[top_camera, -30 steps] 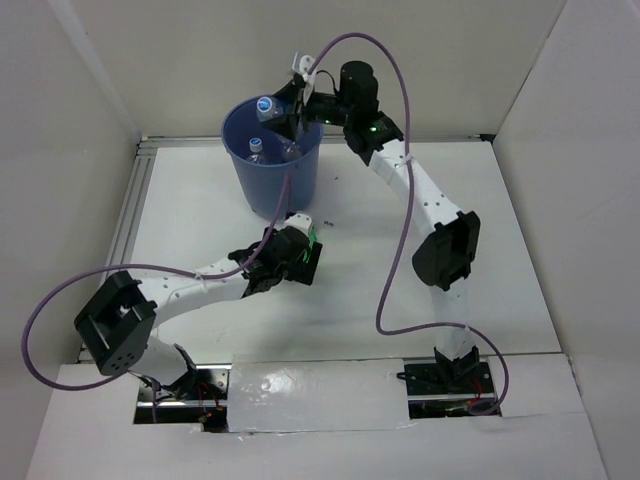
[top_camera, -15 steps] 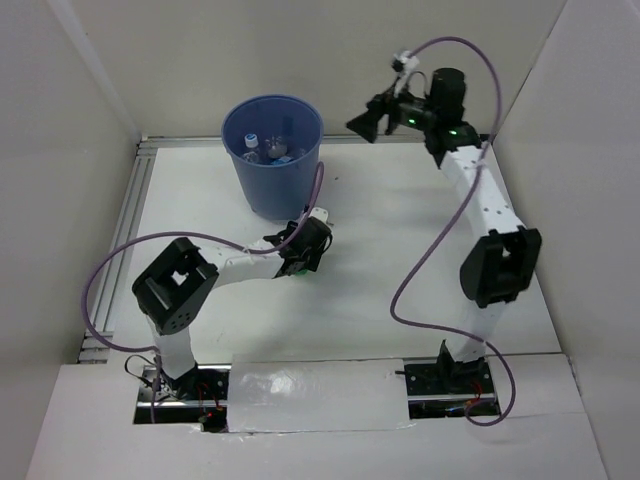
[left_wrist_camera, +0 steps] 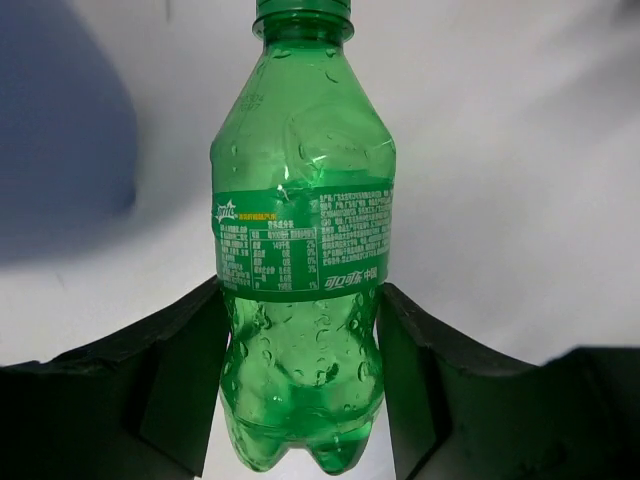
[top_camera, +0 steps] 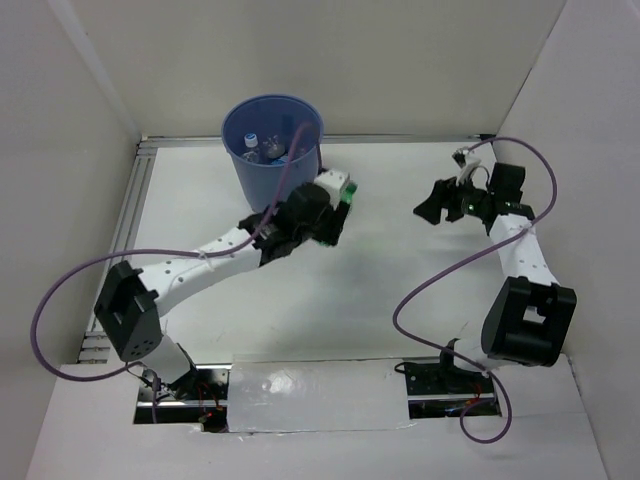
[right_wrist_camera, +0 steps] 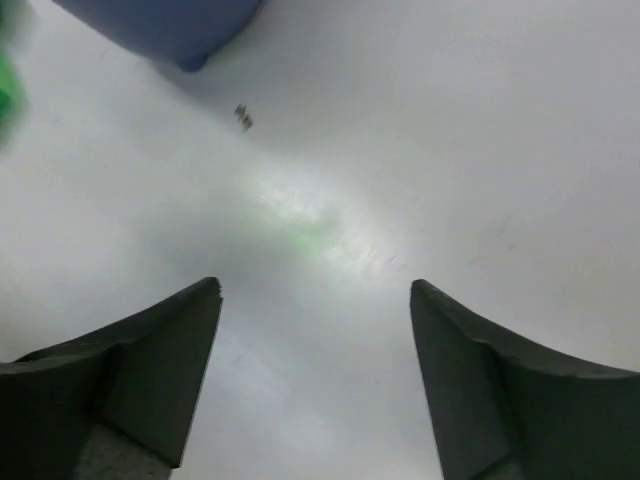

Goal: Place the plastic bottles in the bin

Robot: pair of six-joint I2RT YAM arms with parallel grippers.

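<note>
A: What do the left fingers [left_wrist_camera: 205, 320] hold?

B: They are closed on the green bottle [left_wrist_camera: 302, 230]. One finger presses each side of its lower part, under the label. In the left wrist view the bottle stands straight, with the cap at 12 o'clock and the base at 6 o'clock.

A: Does the bottle touch the counter [top_camera: 400, 290]?

B: I do not think so, but I cannot tell it for sure. The wrist view shows blurred white surface and a part of the blue bin behind it.

A: And where is the bin [top_camera: 262, 185]?

B: In the top view it stands at 11 o'clock on the counter, near the far wall. The end of the left arm [top_camera: 200, 265] is at about 5 o'clock from the bin, just beside its wall and not above its opening.

A: Is something inside the bin?

B: Yes, some clear bottles [top_camera: 270, 150] lie at the bottom. They are too small for me to count them well.

A: What about the right fingers [top_camera: 432, 205]?

B: They are spread apart and hold nothing. The right wrist view shows only bare counter between them. From the bin they are at about 3 o'clock, well apart from it.

A: Anything more in the right wrist view?

B: A part of the bin at 11 o'clock, and a small dark speck [right_wrist_camera: 243, 117] on the counter near it.
</note>
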